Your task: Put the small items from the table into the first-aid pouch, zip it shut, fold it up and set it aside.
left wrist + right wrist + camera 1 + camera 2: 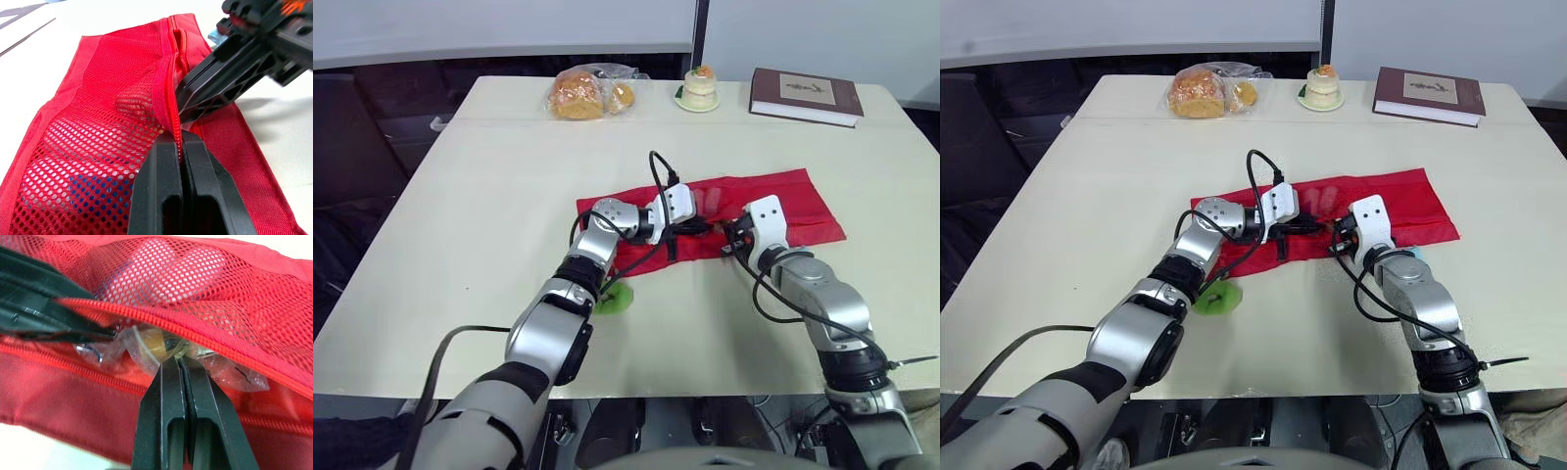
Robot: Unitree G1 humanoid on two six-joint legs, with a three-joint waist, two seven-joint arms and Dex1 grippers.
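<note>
On a cream table [509,176] a red mesh first-aid pouch [773,201] is laid centrally, with a brown hardcover book [806,95] and bagged bread [587,93] kept well apart (far edge). The left gripper [180,142] is clamped on its zipper edge, and the right gripper [172,362] is pinched on a clear plastic packet [146,345] in the opening.

— Where's the pouch?
— The red pouch [773,201] lies flat and unfolded on the middle of the worktop [489,196], mesh [98,98] side up.
— And the zip?
— The zip [168,93] is open at the near end. The left end effector [181,139] pinches its raised edge.
— What's inside?
— Clear-wrapped packets [146,345] sit in the mouth, and the right end effector [178,360] has its tips closed against one. A blue item [98,188] shows under the mesh.
— Anything outside?
— A green item [615,297] lies on the worktop near the pouch's corner, partly hidden.
</note>
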